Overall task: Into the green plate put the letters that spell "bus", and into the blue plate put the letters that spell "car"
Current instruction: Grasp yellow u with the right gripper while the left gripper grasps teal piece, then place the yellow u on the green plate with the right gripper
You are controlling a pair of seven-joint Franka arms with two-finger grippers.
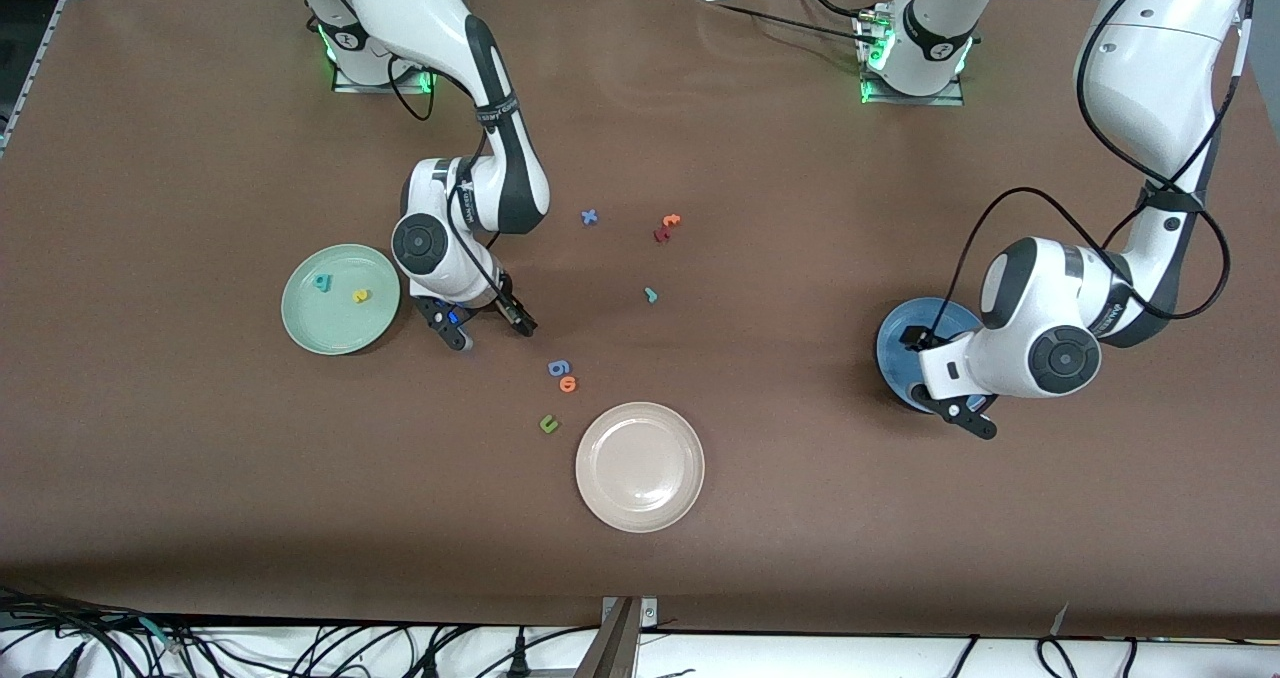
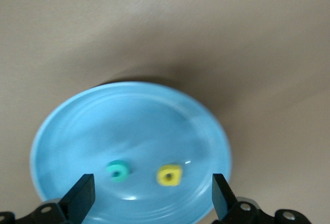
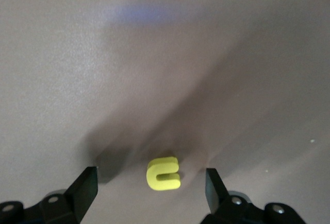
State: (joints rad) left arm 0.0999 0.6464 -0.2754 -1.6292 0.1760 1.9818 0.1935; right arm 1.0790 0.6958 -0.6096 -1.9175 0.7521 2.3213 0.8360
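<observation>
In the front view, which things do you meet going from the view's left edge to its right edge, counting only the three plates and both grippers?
green plate → right gripper → cream-white plate → blue plate → left gripper

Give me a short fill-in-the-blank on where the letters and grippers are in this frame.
1. The green plate holds ___ letters.
2. The right gripper, open, has a yellow ___ between its fingers on the table.
3. The left gripper hangs open over the ___ plate.
4. The cream-white plate holds ___ letters.

Missing: two; u; blue; no
</observation>
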